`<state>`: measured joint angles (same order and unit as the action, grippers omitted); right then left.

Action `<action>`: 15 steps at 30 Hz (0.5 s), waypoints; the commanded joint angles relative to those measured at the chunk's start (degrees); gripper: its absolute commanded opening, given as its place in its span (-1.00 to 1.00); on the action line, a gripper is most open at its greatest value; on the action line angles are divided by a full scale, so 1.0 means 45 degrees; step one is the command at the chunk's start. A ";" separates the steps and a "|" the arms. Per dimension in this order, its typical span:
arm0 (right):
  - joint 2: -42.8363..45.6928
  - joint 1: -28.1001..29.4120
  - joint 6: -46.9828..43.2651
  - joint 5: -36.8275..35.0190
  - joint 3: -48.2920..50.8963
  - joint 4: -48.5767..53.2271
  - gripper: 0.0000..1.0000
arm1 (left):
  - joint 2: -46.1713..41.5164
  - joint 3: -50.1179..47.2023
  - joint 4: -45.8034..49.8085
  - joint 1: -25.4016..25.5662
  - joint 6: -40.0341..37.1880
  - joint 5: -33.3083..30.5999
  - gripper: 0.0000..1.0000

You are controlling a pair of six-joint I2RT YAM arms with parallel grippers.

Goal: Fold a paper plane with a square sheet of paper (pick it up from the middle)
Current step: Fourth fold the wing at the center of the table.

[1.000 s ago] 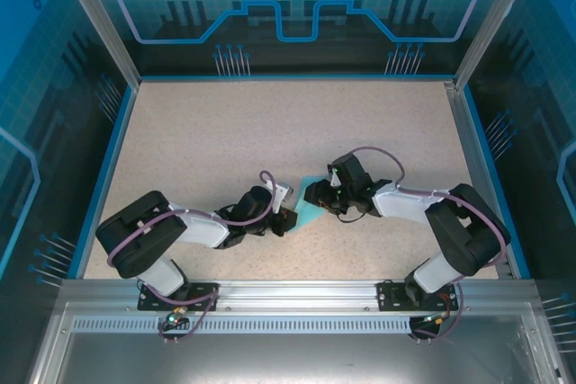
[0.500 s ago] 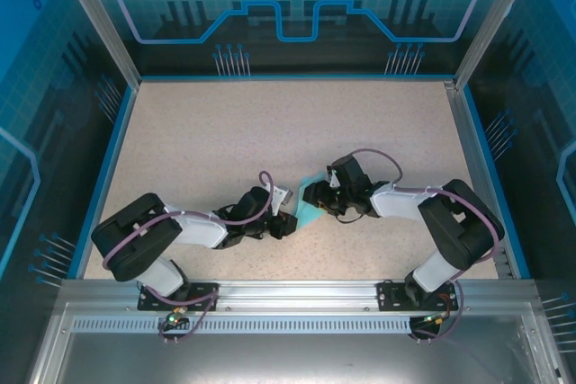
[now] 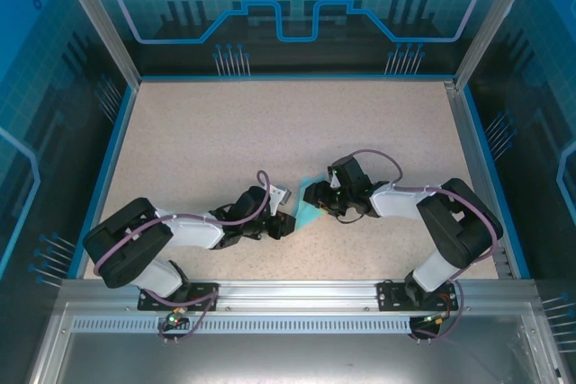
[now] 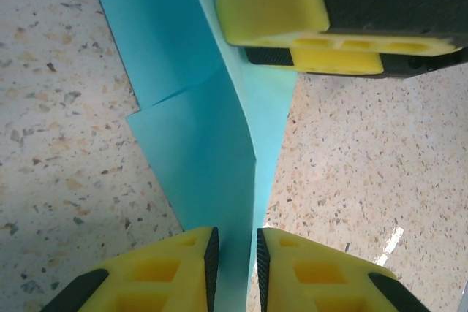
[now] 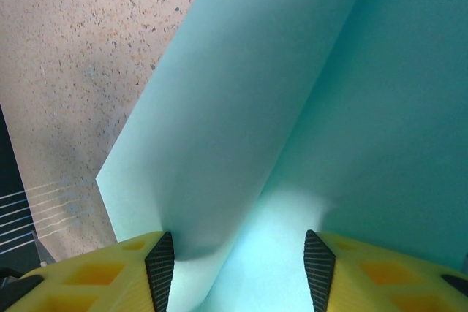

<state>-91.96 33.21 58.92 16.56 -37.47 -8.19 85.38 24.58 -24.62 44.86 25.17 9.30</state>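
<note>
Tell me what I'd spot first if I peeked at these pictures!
The bright blue paper jumps out first, lying folded in the middle of the speckled table. Two black robot arms reach in from either side, and the left gripper and the right gripper meet right at it. Up close in the left wrist view, the paper runs between big yellow fingers.

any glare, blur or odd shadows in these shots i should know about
top external: even light, a blue cast from the enclosure walls, no glare on the table, the sheet of paper small but sharp; left wrist: one glare streak on the table, creases crisp; right wrist: a bright patch on the paper, a dark shadow by the right hand's fingers, table speckle slightly soft.
</note>
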 commanded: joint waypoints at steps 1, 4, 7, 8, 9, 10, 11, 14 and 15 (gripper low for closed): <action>-0.0147 -0.0169 0.0091 0.0110 0.0095 -0.0075 0.08 | -0.0154 0.0058 0.0451 0.0074 -0.0036 0.0208 -0.53; -0.0169 -0.0173 0.0089 0.0188 0.0075 -0.0076 0.10 | -0.0089 0.0051 0.0429 0.0070 -0.0075 0.0296 -0.58; -0.0218 -0.0173 0.0082 0.0222 0.0041 -0.0094 0.10 | 0.0038 0.0125 0.0462 0.0070 -0.0076 0.0297 -0.63; -0.0228 -0.0173 0.0091 0.0229 0.0033 -0.0141 0.10 | 0.0105 0.0162 0.0429 0.0072 -0.0071 0.0331 -0.64; -0.0247 -0.0156 0.0110 0.0285 0.0046 -0.0187 0.11 | 0.0182 0.0173 0.0432 0.0071 -0.0076 0.0354 -0.64; -0.0264 -0.0176 0.0115 0.0339 0.0040 -0.0246 0.11 | 0.0256 0.0231 0.0451 0.0080 -0.0065 0.0375 -0.64; -0.0293 -0.0173 0.0111 0.0391 0.0046 -0.0306 0.11 | 0.0320 0.0240 0.0452 0.0086 -0.0075 0.0398 -0.64; -0.0365 -0.0166 0.0123 0.0640 0.0065 -0.0523 0.12 | 0.0421 0.0284 0.0321 0.0072 -0.0041 0.0551 -0.65; -0.0402 -0.0174 0.0099 0.0716 0.0066 -0.0612 0.12 | 0.0435 0.0281 0.0301 0.0070 0.0002 0.0601 -0.65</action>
<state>-92.66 33.21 59.09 17.69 -37.47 -9.13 86.59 24.62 -23.77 44.86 25.19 10.00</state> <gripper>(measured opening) 0.557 0.178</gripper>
